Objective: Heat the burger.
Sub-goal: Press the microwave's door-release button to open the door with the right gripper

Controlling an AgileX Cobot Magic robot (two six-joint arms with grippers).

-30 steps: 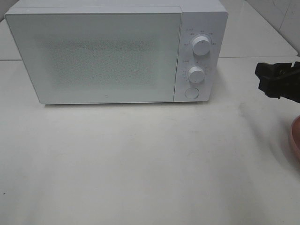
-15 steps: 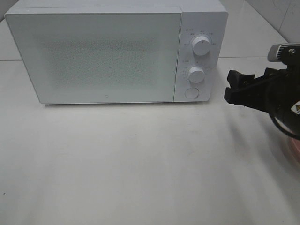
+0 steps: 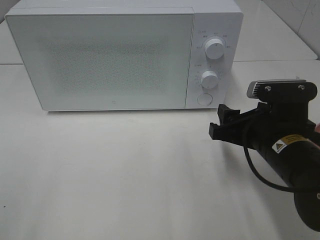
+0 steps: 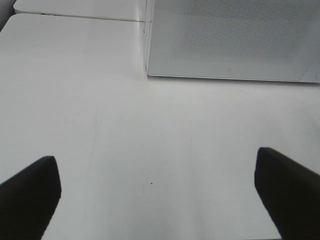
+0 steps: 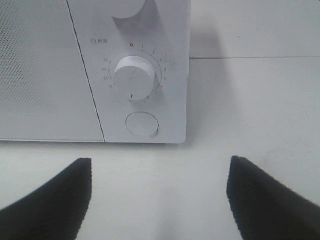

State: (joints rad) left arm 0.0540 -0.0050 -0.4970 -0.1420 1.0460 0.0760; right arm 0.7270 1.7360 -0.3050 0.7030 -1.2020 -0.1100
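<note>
Microwave [image 3: 100, 60]: white, door shut, standing at the back of the bench [image 3: 125, 175].
Right gripper [image 3: 220, 122]: jaws spread wide and empty, facing the lower knob [image 5: 134, 77] and round button [image 5: 142, 124], touching neither.
Left gripper [image 4: 157, 197]: jaws spread and empty, above the bench.
Burger: not seen in any view.

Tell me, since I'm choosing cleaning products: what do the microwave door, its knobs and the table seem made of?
The microwave door looks like glossy white glass or plastic, with a fine dot mesh showing through. The knobs seem to be smooth white plastic, given their soft sheen. The table is a hard, matte white surface, possibly laminate; the look leaves that open.
</note>
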